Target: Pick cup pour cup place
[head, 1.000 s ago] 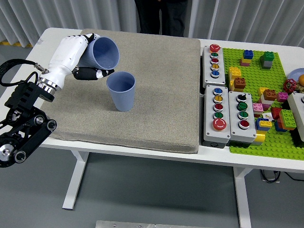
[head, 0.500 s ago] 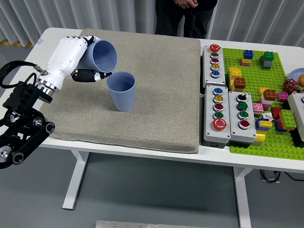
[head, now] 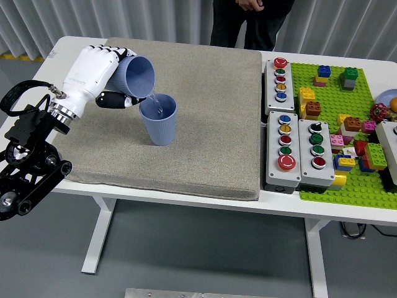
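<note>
The left robot hand (head: 99, 74) is wrapped tight around a blue ribbed cup (head: 138, 77), fingers curled over its side and thumb beneath. The held cup is tipped well over, mouth facing right and down, and a thin clear stream runs from its lip into a second blue cup (head: 159, 119). That second cup stands upright on the grey mat (head: 205, 124) covering most of the white desk (head: 68, 45), just right of and below the tilted one.

To the right of the mat sit three grey button boxes (head: 291, 118) with coloured buttons, and a green baseplate (head: 329, 87) with toy bricks. A person (head: 248, 18) in dark clothes stands at the far side. No writing or labels are legible.
</note>
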{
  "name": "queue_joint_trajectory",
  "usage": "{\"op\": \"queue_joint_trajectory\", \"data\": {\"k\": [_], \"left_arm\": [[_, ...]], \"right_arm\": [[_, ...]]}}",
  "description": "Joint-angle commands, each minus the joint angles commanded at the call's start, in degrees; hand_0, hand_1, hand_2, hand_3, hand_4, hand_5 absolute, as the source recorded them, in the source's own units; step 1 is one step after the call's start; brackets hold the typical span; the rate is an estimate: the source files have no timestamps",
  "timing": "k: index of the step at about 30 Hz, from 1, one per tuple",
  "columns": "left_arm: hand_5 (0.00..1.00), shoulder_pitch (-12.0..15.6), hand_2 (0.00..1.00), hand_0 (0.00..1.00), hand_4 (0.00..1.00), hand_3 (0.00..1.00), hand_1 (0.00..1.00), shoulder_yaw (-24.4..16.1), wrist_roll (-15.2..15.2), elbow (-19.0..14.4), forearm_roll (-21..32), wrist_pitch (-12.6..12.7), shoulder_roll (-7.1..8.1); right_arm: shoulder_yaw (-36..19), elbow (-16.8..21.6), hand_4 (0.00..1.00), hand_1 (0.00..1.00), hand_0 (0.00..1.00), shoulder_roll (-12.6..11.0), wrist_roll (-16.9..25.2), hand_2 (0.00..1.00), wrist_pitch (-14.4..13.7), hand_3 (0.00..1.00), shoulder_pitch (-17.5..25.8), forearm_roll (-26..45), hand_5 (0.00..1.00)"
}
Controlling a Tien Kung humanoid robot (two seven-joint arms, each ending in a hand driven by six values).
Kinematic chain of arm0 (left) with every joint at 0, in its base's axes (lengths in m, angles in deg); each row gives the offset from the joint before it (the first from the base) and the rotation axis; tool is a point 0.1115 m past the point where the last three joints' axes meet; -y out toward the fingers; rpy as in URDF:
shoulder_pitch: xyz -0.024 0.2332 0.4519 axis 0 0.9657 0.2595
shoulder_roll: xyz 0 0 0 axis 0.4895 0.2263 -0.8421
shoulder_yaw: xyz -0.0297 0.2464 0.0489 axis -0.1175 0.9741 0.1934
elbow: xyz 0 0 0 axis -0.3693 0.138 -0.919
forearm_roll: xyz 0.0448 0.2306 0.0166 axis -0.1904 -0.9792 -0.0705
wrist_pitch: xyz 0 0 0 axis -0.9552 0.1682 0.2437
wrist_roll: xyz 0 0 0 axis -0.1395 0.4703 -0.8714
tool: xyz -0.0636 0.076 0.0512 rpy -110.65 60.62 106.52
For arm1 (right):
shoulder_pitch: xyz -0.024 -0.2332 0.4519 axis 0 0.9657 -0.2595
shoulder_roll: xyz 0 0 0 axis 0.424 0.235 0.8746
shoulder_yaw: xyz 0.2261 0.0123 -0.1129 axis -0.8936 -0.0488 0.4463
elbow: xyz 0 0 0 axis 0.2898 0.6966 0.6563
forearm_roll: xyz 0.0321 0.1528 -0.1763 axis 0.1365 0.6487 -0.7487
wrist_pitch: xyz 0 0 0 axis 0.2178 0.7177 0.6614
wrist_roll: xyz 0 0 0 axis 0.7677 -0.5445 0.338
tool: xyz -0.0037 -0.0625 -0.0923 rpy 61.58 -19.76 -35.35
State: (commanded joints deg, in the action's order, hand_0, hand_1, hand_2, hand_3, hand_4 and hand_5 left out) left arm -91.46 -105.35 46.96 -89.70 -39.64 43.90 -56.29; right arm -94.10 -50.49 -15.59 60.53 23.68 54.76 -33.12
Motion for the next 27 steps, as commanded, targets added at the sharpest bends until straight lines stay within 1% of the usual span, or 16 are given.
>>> {"op": "queue_joint_trajectory", "data": {"k": [7,12,17,23,27], "left_arm": [[0.180,-0.6,0.499,0.503,0.813,0.513,0.474,1.2,0.8,0.1,-2.4,1.3,0.52],[0.186,-0.9,0.498,0.503,0.813,0.512,0.473,1.9,0.8,0.6,-2.4,1.7,0.86],[0.187,-1.0,0.498,0.503,0.812,0.512,0.472,3.1,0.9,1.1,-2.5,1.8,1.66],[0.189,-2.2,0.497,0.503,0.810,0.513,0.473,5.6,1.0,1.0,-1.8,2.0,3.05],[0.191,-2.7,0.497,0.502,0.809,0.514,0.472,6.1,1.1,0.8,-2.1,2.0,3.41]], "right_arm": [[0.0,0.0,0.324,0.689,0.722,0.0,0.0,0.735,0.0,0.703,0.1,0.0,0.290],[-0.1,0.0,0.324,0.689,0.722,0.0,0.0,0.735,0.0,0.703,0.3,-0.2,0.289],[-0.2,0.0,0.324,0.689,0.723,0.0,-0.1,0.735,0.1,0.703,0.5,-0.3,0.289],[-0.1,0.0,0.323,0.689,0.723,0.1,-0.1,0.736,0.0,0.703,0.4,-0.1,0.289],[-0.1,0.0,0.323,0.689,0.724,0.1,-0.1,0.737,0.0,0.704,0.4,-0.1,0.288]]}}
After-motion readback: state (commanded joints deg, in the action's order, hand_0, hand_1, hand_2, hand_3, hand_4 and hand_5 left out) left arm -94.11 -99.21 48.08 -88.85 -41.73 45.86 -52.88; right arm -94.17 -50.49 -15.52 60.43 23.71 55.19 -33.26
